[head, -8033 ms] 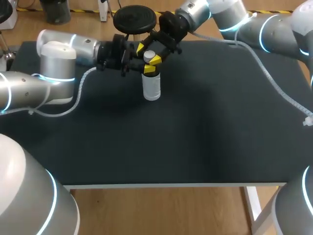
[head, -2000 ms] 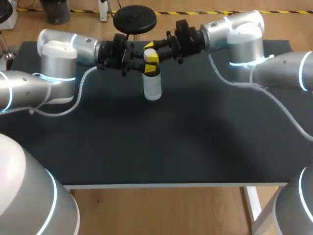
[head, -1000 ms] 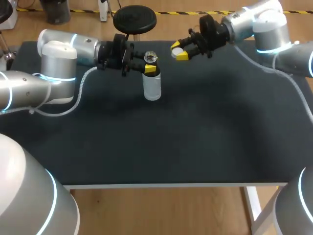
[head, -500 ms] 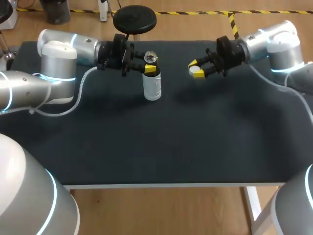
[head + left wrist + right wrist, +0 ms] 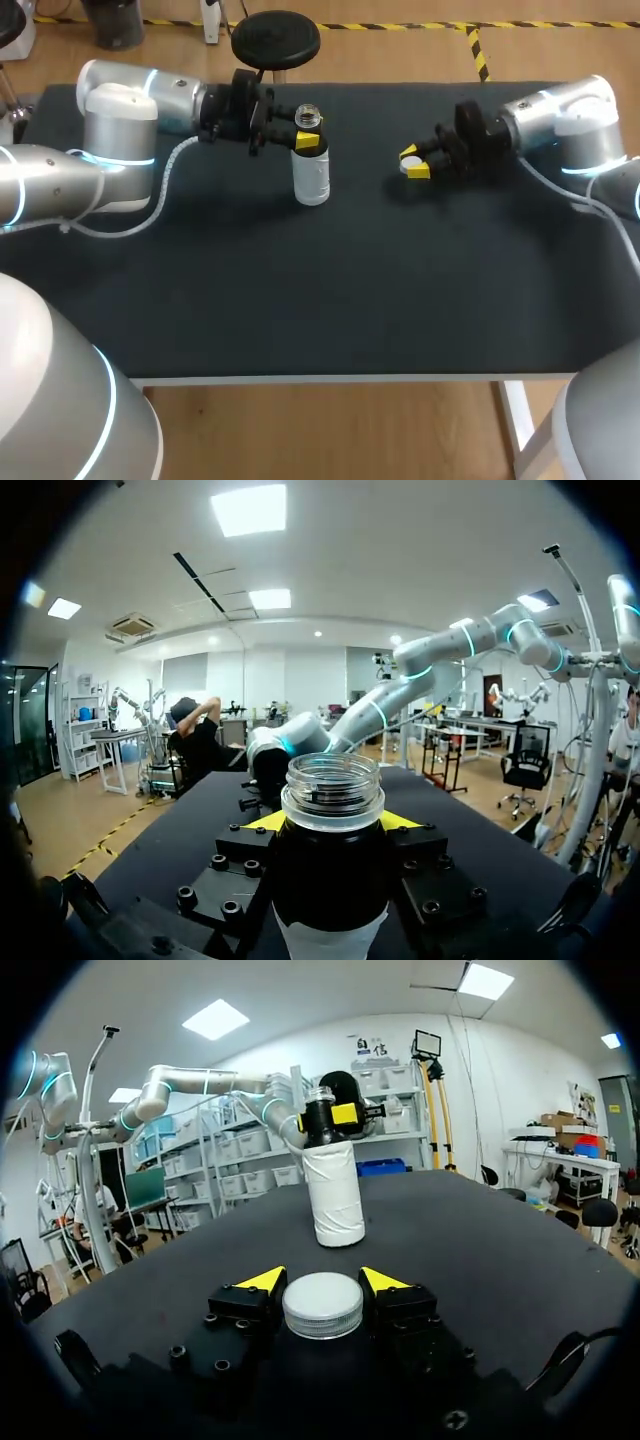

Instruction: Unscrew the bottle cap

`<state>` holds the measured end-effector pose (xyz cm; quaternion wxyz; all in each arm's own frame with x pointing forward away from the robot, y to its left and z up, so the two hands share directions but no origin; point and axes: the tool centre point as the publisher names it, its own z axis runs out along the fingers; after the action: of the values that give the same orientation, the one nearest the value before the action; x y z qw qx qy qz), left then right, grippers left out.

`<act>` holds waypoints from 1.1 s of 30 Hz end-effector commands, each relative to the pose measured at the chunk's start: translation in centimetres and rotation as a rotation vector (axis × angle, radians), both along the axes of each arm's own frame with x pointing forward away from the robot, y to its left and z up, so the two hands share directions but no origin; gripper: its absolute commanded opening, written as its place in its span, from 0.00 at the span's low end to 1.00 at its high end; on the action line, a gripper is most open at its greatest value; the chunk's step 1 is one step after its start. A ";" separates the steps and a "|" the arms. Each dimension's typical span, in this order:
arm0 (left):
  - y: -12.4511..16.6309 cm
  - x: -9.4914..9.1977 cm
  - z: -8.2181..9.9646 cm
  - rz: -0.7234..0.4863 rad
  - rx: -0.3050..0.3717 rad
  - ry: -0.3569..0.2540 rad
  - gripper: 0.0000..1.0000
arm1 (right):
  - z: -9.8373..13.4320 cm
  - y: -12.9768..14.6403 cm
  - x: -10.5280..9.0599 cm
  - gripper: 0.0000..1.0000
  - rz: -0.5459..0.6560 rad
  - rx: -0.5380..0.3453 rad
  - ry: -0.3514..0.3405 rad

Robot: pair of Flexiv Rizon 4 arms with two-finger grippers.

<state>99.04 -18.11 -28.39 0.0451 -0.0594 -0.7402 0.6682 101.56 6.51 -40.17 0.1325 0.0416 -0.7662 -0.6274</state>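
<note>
The open-mouthed bottle (image 5: 311, 178) is held upright at its neck by the left gripper (image 5: 307, 141). The white cap (image 5: 409, 167) is clamped in the right gripper (image 5: 413, 163), well apart from the bottle.

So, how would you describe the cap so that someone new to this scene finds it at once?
On the black table's right side, find the right gripper. The cap is the small white ribbed disc pinched between its yellow tips. The only other thing, the open-mouthed bottle, stands apart in the left gripper.
</note>
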 end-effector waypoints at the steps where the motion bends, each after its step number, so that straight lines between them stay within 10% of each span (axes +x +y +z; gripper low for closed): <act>1: 0.1 0.0 0.0 -0.003 0.001 0.000 0.00 | -0.3 -0.2 0.5 0.00 0.019 0.006 0.008; 5: 0.1 0.0 0.0 -0.003 0.001 0.000 0.00 | -0.3 -0.2 0.4 0.00 0.014 0.000 0.010; 7: 0.1 0.0 0.0 -0.003 0.001 0.000 0.00 | -0.2 -0.3 0.4 0.45 0.011 -0.003 0.013; 8: 0.1 0.0 0.0 -0.003 0.001 0.000 0.00 | -0.2 -0.3 0.4 0.95 0.009 -0.004 0.014; 9: 0.1 0.0 0.0 -0.003 0.001 0.000 0.00 | -0.2 -0.3 0.3 1.00 0.006 -0.005 0.016; 23: 0.1 0.0 0.0 -0.003 0.001 0.000 0.02 | 1.1 -0.6 0.6 1.00 -0.032 -0.019 -0.003; 25: 0.1 0.0 0.0 -0.003 0.001 0.000 0.91 | 1.3 -0.7 0.7 1.00 -0.041 -0.010 -0.001; 33: 0.1 0.0 0.0 -0.003 0.001 0.000 1.00 | 1.3 -0.7 0.7 1.00 -0.041 -0.010 -0.001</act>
<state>99.05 -18.11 -28.38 0.0450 -0.0594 -0.7402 0.6683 102.71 5.78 -39.22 0.1235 0.0282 -0.7670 -0.6291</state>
